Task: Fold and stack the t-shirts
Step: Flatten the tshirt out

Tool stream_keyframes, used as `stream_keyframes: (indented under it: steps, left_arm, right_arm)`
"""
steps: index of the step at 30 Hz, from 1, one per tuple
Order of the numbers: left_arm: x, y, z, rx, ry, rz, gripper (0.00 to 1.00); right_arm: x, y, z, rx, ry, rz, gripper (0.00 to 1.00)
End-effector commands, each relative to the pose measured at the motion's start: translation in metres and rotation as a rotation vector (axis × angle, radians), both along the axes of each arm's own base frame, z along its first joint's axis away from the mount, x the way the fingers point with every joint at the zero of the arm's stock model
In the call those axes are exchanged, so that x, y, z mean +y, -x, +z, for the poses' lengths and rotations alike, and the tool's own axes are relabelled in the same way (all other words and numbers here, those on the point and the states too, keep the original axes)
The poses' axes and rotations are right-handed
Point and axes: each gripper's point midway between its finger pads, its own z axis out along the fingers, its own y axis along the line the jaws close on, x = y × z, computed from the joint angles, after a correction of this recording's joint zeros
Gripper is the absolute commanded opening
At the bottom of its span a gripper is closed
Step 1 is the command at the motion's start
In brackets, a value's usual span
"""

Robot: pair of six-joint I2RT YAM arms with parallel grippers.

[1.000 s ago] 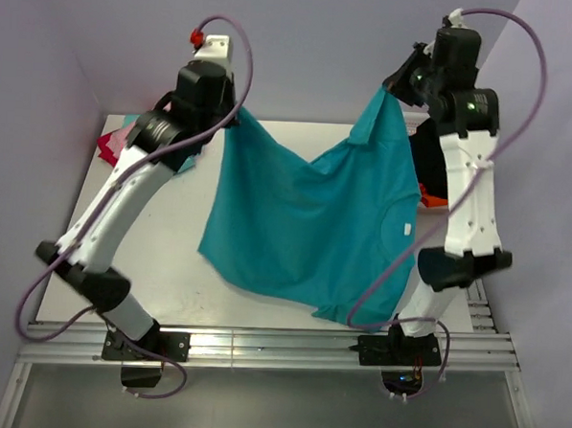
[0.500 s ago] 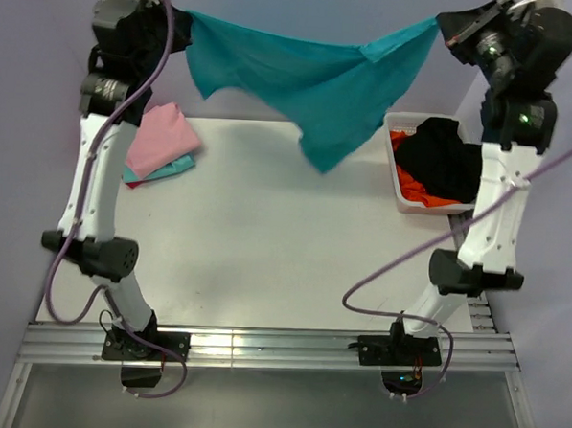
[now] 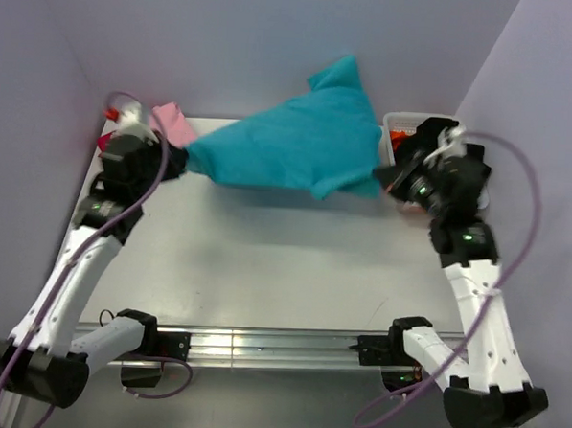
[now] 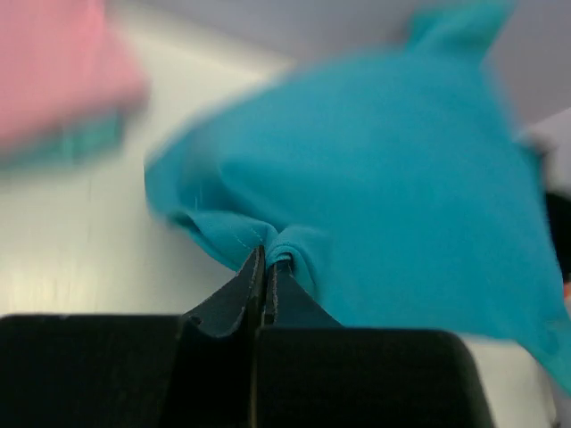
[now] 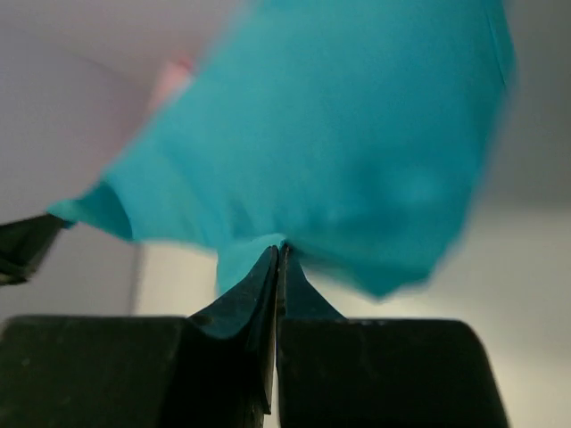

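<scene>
**Teal t-shirt held aloft by both grippers; its folding not yet begun**

The left gripper (image 4: 266, 254) is seen clenched on a bunched edge of the teal t-shirt (image 3: 290, 142), with cloth pinched between jaws that are pressed together. The right gripper (image 5: 278, 250) is likewise closed tight on a fold of the same shirt.

The garment is stretched between the two grips and billows upward. One end is held just beside the basket (image 3: 406, 118), and the other is carried well to the left of it. It hangs over the table (image 3: 264, 261). Whether any part of it touches the surface cannot be told, as both wrist views are blurred.

Far to the left of the basket, a pink t-shirt (image 3: 174, 124) lies as a compact bundle, with a red t-shirt (image 3: 103, 144) showing at its edge. Inside the basket, dark and orange cloth (image 3: 397, 136) can be made out.

The task is judged to be partly done. The bundle far left of the basket appears to be a started stack of folded shirts. The teal shirt has been picked up but not yet spread flat, folded or placed on that stack. The cloth in the basket suggests that further garments are left to be handled.
</scene>
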Motion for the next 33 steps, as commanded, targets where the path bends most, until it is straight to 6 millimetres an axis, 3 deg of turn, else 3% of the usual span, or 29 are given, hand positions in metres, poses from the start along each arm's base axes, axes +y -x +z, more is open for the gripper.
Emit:
stream_keyframes:
  steps: [1,2,3,4,5,7,9,12,18,27,29,30,31,32,33]
  left_arm:
    - [-0.004,0.025,-0.144,0.410,0.028,0.013,0.00]
    - [-0.008,0.033,-0.164,0.457,0.042,0.002,0.00]
    - [-0.007,0.049,-0.203,0.545,0.032,0.007,0.00]
    - [-0.012,0.058,-0.217,0.586,0.045,0.009,0.00]
    - [-0.013,0.067,-0.232,0.625,0.039,0.007,0.00]
    - [-0.016,0.088,-0.263,0.719,0.035,0.009,0.00]
    - [-0.021,0.092,-0.274,0.746,0.010,0.005,0.00]
    - [-0.034,0.101,-0.289,0.818,-0.026,-0.027,0.00]
    - [-0.036,0.125,-0.329,0.959,-0.066,-0.017,0.00]
    - [-0.035,0.133,-0.329,1.017,-0.070,0.006,0.00]
    - [-0.032,0.145,-0.332,1.086,-0.084,0.020,0.00]
    - [-0.036,0.145,-0.328,1.106,-0.076,0.008,0.00]
    - [-0.037,0.150,-0.331,1.146,-0.076,0.008,0.00]
    - [-0.031,0.166,-0.333,1.225,-0.096,0.028,0.00]
    - [-0.032,0.169,-0.328,1.252,-0.092,0.044,0.00]
  right_arm:
    - [-0.006,0.023,-0.122,0.253,0.021,-0.039,0.00]
    - [-0.009,0.034,-0.166,0.337,0.042,-0.048,0.00]
    - [-0.011,0.042,-0.184,0.375,0.052,-0.051,0.00]
    - [-0.009,0.050,-0.194,0.387,0.054,-0.042,0.00]
    - [-0.009,0.059,-0.216,0.433,0.062,-0.035,0.00]
    - [-0.010,0.069,-0.227,0.447,0.074,-0.030,0.00]
    - [-0.014,0.073,-0.241,0.466,0.101,-0.041,0.00]
    - [-0.013,0.076,-0.247,0.481,0.118,-0.028,0.00]
    - [-0.006,0.077,-0.245,0.497,0.108,0.011,0.00]
    - [-0.001,0.098,-0.249,0.576,0.095,0.050,0.00]
    - [-0.005,0.103,-0.246,0.590,0.105,0.034,0.02]
    - [-0.012,0.113,-0.251,0.653,0.107,-0.012,0.13]
    - [-0.013,0.118,-0.252,0.677,0.114,-0.026,0.30]
    - [-0.018,0.121,-0.247,0.698,0.131,-0.055,0.43]
    - [-0.028,0.139,-0.261,0.814,0.159,-0.112,0.77]
